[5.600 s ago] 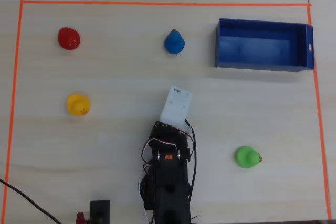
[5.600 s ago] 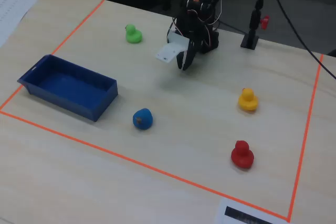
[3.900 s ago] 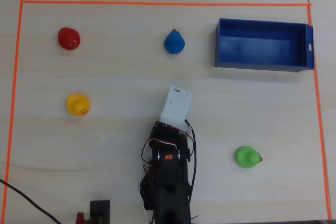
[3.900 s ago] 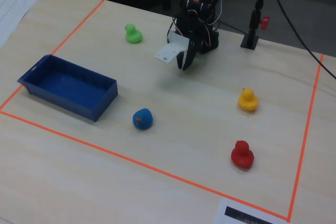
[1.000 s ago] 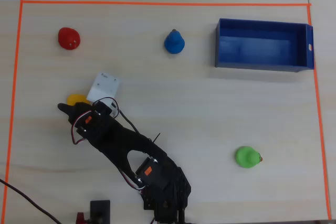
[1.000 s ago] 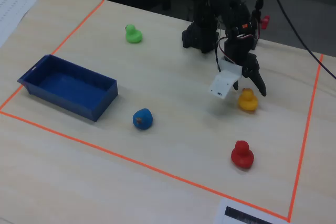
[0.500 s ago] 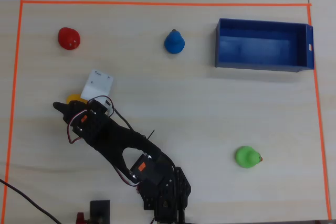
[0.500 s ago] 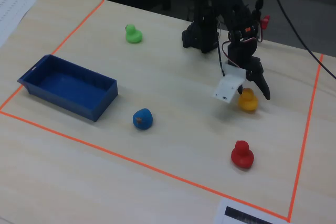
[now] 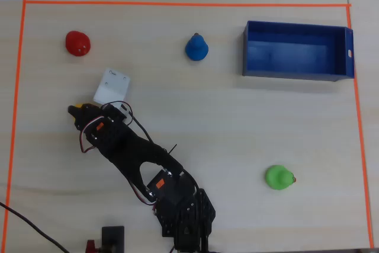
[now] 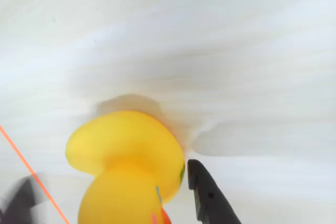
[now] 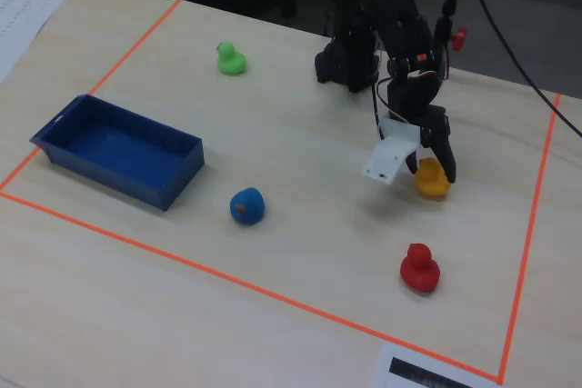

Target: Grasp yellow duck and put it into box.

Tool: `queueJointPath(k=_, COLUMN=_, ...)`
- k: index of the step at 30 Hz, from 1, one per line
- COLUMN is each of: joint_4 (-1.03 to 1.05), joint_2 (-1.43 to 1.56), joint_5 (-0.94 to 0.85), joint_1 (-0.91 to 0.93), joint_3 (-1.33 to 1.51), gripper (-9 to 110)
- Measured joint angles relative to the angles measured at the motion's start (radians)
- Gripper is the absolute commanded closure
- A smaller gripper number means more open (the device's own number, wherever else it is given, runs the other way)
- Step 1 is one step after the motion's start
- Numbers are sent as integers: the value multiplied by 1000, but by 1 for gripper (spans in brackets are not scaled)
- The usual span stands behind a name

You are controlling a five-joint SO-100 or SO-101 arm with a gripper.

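1. Across the whole overhead view runs the table (image 9: 249, 122), light wood, with an orange tape line (image 9: 177, 3) framing the work area.
2. Black arm (image 9: 142, 164) rises from its base at the bottom edge of the overhead view and leans up-left; the fixed view shows it reaching from the far side of the table toward the right.
3. Box (image 9: 296, 51), dark blue with low walls, sits upper right in the overhead view, just inside the tape, white mark on its right end; in the fixed view it is at left (image 11: 118, 152). Nothing visible inside it.
4. White wrist block (image 9: 111, 86) sticks out just above the arm's tip in the overhead view.
5. Jaws (image 9: 80, 114) are down at the yellow duck (image 9: 81, 118), which is mostly hidden under them in the overhead view, left of centre and well apart from the box.
6. Fixed view: yellow duck (image 11: 431, 179) stands on the table, one dark finger (image 11: 446, 159) against its side.
7. Wrist view: yellow duck (image 10: 126, 166) sits between a dark fingertip (image 10: 207, 195) just right of it and a blurred one at lower left; jaws are apart around it, contact cannot be told.
8. Red duck (image 9: 77, 43), blue duck (image 9: 196, 47) and green duck (image 9: 279, 177) stand apart on the table.
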Motion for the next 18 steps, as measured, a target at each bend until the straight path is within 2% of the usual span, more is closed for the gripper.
queueJointPath(k=7, joint_4=2, joint_2=32, joint_5=2, joint_1=29, joint_3=-3, gripper=101)
queueJointPath(k=11, joint_4=193, joint_2=109, joint_5=-17, joint_1=104, joint_3=-35, gripper=101)
queueJointPath(k=15, joint_4=436, joint_2=258, joint_5=-120, joint_1=287, joint_3=-247, gripper=101)
queueJointPath(k=18, joint_4=489, joint_2=341, joint_5=-245, joint_1=508, joint_3=-442, gripper=101)
